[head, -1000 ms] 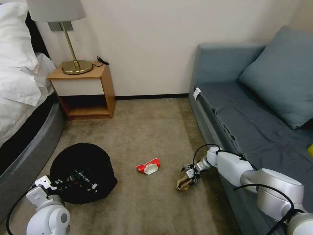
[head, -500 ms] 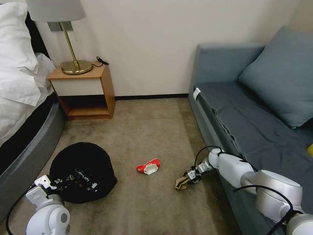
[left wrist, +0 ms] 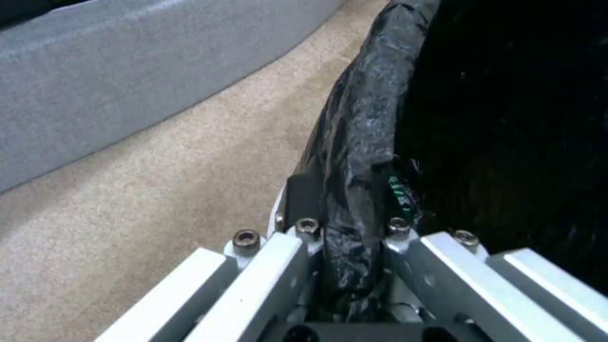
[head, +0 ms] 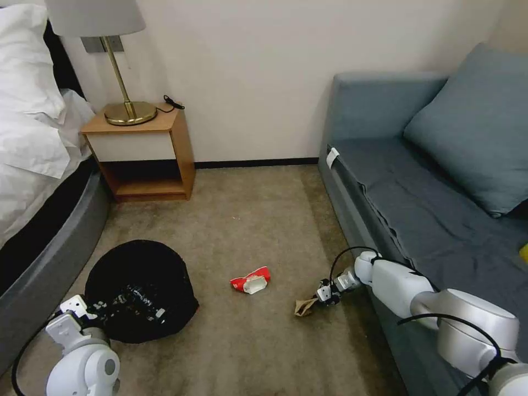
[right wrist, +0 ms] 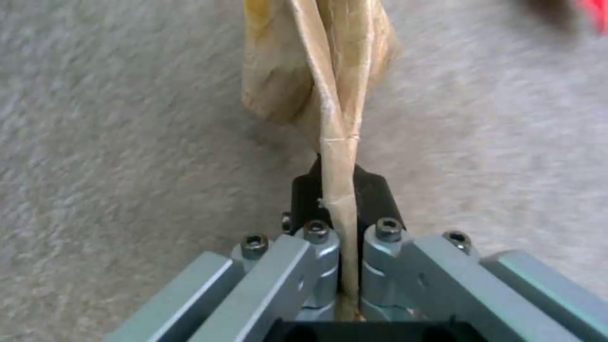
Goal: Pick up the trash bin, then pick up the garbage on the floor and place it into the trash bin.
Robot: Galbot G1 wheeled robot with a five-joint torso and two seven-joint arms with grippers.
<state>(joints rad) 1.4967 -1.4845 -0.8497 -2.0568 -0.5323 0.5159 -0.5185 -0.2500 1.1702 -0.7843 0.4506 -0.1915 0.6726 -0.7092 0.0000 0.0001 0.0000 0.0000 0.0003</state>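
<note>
Your right gripper (head: 324, 295) sits low over the floor (head: 258, 231) just beside the sofa (head: 385, 181), its fingers (right wrist: 370, 199) pinched tight on a thin fold of the tan crumpled paper (head: 303, 307). The paper trails from the fingertips away from the sofa. Your left gripper (left wrist: 345, 228) clamps the rim of the trash bin (head: 140, 289), far from the sofa. The red-and-white pack (head: 251, 280) lies between bin and paper.

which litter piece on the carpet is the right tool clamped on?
The tan paper, pinched by a fold in the right tool beside the sofa. The red-and-white pack lies loose mid-floor, with no tool on it.
</note>
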